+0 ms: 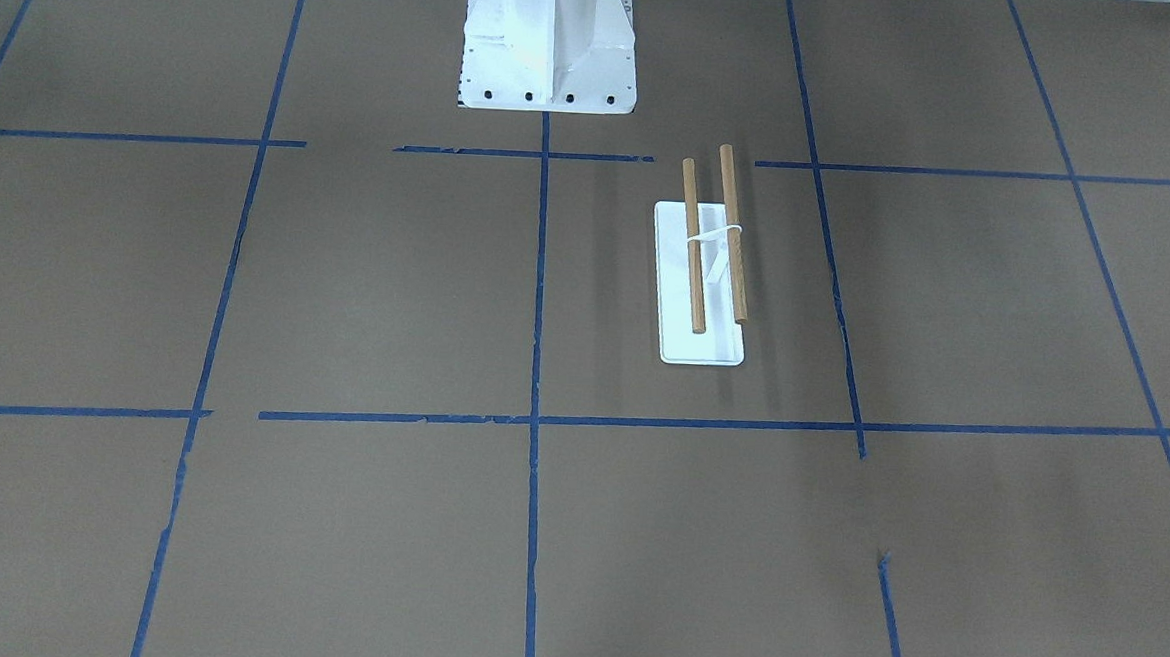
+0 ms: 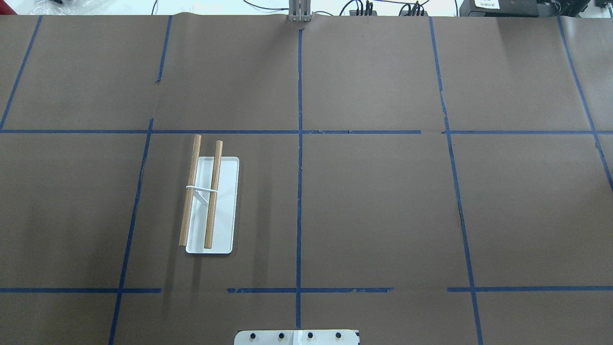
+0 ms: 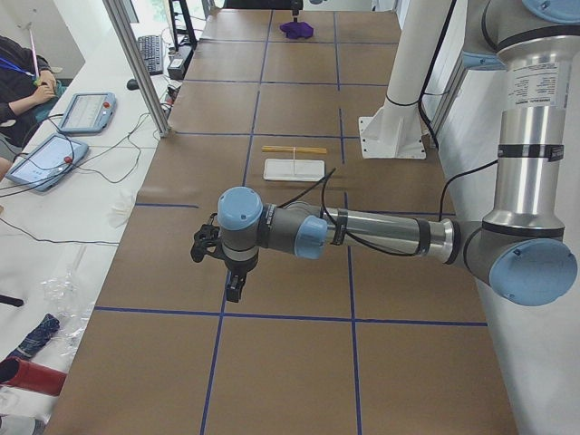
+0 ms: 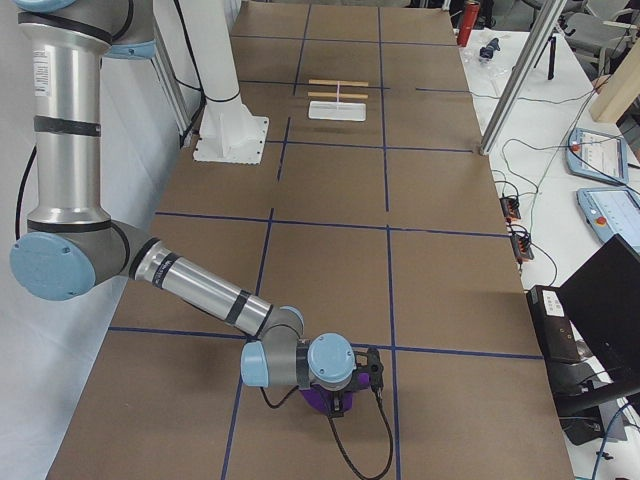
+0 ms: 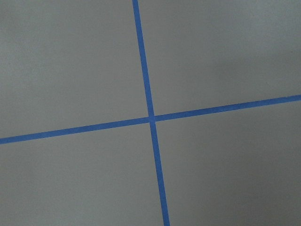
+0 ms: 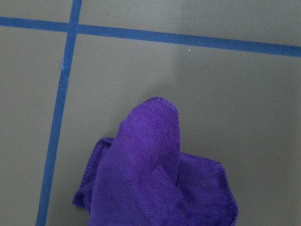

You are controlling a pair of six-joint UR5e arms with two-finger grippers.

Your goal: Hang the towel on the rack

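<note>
The rack (image 2: pixel 210 201) stands on the table's left half, with a white base and two wooden dowels; it also shows in the front view (image 1: pixel 708 265) and small in both side views (image 3: pixel 294 163) (image 4: pixel 337 100). The purple towel (image 6: pixel 155 174) lies crumpled on the brown table, close under the right wrist camera. In the right side view my right gripper (image 4: pixel 342 405) hangs over the towel (image 4: pixel 318 402) at the table's right end. My left gripper (image 3: pixel 234 288) hovers over bare table at the left end. I cannot tell whether either is open or shut.
The white robot pedestal (image 1: pixel 549 56) stands at the table's robot-side edge. Blue tape lines (image 5: pixel 150 117) grid the brown surface. Tablets and cables (image 3: pixel 54 154) lie beyond the table's operator-side edge, where a metal post (image 4: pixel 510 85) rises.
</note>
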